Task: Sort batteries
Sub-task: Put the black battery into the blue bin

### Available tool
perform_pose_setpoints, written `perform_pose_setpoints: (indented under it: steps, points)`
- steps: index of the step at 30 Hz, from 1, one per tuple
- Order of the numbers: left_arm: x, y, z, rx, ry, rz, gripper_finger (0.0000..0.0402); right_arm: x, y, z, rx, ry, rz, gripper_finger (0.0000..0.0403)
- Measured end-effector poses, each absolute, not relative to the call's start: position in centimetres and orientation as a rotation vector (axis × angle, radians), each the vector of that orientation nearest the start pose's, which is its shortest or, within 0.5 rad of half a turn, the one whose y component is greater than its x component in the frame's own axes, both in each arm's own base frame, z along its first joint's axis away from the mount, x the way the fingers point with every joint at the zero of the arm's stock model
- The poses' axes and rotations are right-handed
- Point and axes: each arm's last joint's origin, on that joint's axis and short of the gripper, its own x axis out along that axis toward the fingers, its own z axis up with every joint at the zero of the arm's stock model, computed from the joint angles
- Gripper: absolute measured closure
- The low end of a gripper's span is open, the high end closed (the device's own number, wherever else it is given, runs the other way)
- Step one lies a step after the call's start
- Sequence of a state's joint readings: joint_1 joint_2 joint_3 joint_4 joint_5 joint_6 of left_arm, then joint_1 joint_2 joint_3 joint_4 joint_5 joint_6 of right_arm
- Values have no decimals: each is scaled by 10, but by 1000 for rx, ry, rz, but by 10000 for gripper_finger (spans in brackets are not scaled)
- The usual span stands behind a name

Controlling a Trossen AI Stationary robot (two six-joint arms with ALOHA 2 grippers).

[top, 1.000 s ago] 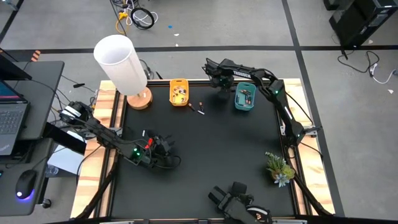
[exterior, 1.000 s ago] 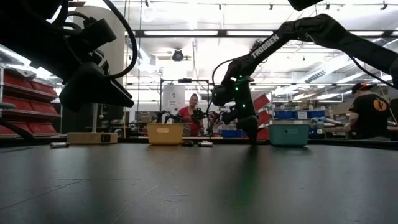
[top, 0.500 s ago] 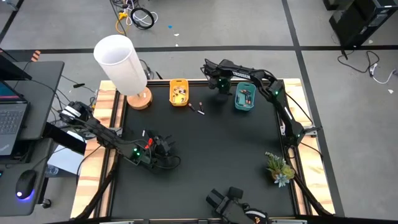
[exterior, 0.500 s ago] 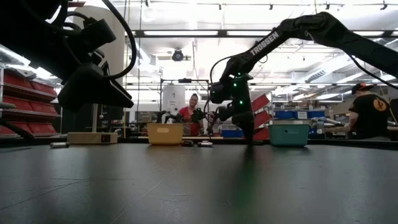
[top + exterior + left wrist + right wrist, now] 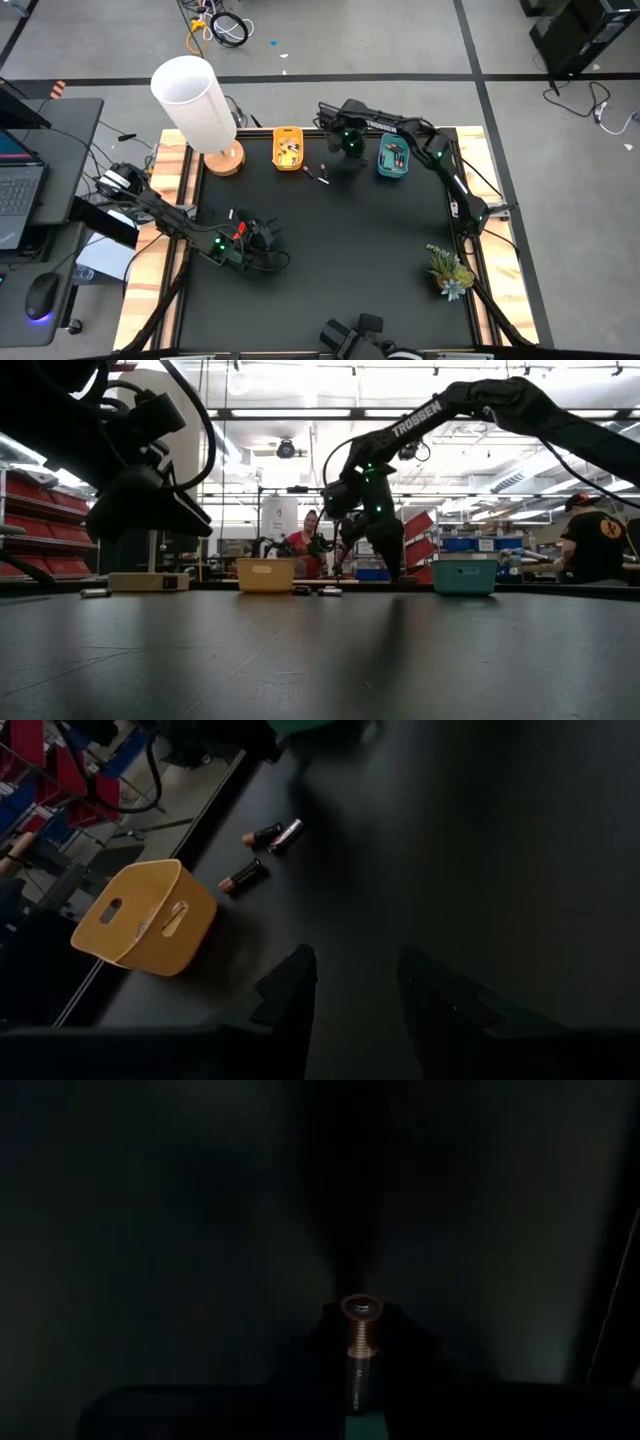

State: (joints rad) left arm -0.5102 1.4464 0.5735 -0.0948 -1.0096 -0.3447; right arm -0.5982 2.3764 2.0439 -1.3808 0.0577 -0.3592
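My right gripper [image 5: 352,143]: jaws clamped on a copper-tipped battery [image 5: 357,1342], between yellow bin [image 5: 288,148] and teal bin [image 5: 392,158] | my left gripper [image 5: 268,240]: jaws apart, near tabletop [image 5: 340,240] edge | three batteries [image 5: 264,851] loose beside yellow bin.

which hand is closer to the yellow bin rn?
Right. The right hand sits just beside the yellow bin, toward the teal bin's side. The left hand waits far off, near the table's front-left.
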Motion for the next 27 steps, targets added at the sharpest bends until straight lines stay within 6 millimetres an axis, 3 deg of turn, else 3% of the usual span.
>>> perform_pose_setpoints:
  steps: [8,14,18,22,27]
  points:
    - [219,-95,147,346,619,554,254,371,-238,195,194,1765,-148,371]
    - [219,-96,146,303,645,512,254,351,-243,251,209,1590,-242,371]
    - [218,-96,144,276,666,494,254,327,-247,281,227,1482,-336,371]
    - [217,-95,143,267,674,504,254,302,-246,286,274,1432,-413,371]
    - [217,-95,143,265,674,505,254,273,-237,269,337,1441,-464,371]
